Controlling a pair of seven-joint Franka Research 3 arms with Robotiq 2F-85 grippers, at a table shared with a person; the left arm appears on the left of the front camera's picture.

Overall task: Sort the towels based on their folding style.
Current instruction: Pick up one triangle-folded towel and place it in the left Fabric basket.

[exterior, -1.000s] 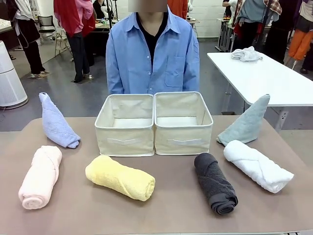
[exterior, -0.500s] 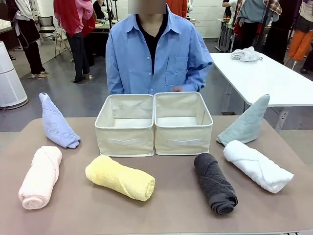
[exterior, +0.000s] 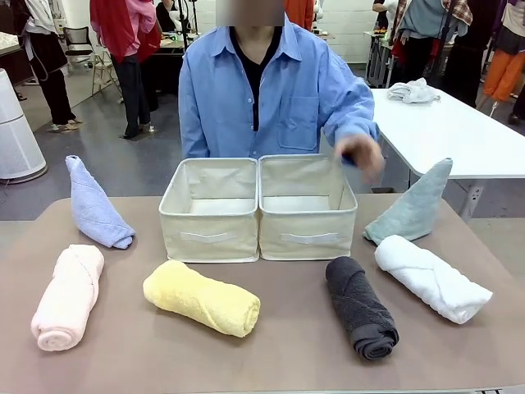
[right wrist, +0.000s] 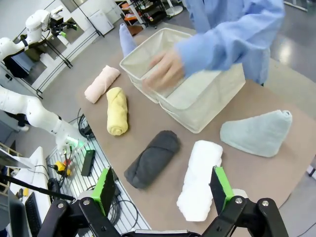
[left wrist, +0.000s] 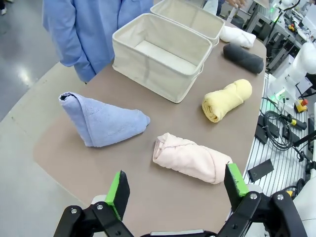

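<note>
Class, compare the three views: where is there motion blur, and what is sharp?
Front view: the person's hand is smeared by motion, the yellow towel crisp. Right wrist view: that hand is blurred too, above the bins. Left wrist view: no blur; the pink towel is sharp, with a soft shadow.

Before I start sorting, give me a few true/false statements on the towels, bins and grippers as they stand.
1. The bins hold no towels. True.
2. The yellow towel is folded into a cone. False: it is a roll. The cones are the lavender-blue towel and the grey-green towel.
3. The left gripper is open and holds nothing. True.
4. The charcoal towel touches the white towel. False: they lie apart.
5. The person's hand grips the grey-green towel. False: it hovers over the bins, touching no towel.
</note>
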